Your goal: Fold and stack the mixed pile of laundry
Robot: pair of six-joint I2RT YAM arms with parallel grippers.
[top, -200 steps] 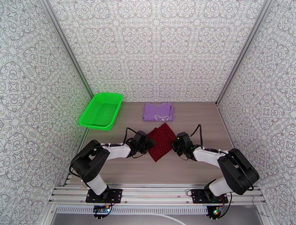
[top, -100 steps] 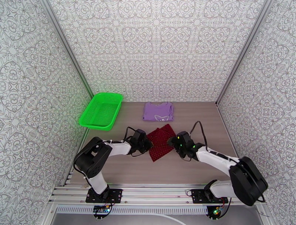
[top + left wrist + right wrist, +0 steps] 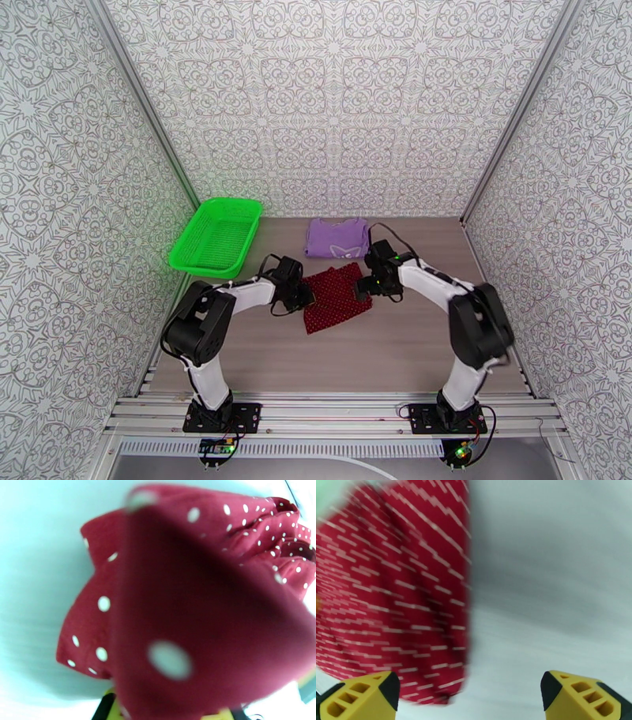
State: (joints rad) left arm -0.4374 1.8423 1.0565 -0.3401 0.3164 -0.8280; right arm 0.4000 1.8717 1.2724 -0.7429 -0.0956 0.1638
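The left gripper (image 3: 304,294) seemingly pinches the red dotted garment (image 3: 336,298). The right gripper (image 3: 365,286) gapes wide at its 3 o'clock edge. The lavender T-shirt (image 3: 338,238) lies at 12.

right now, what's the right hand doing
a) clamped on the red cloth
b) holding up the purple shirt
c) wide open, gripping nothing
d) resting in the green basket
c: the right hand stands wide open in its wrist view, clamped on nothing, with the red dotted cloth lying on the table beside it.
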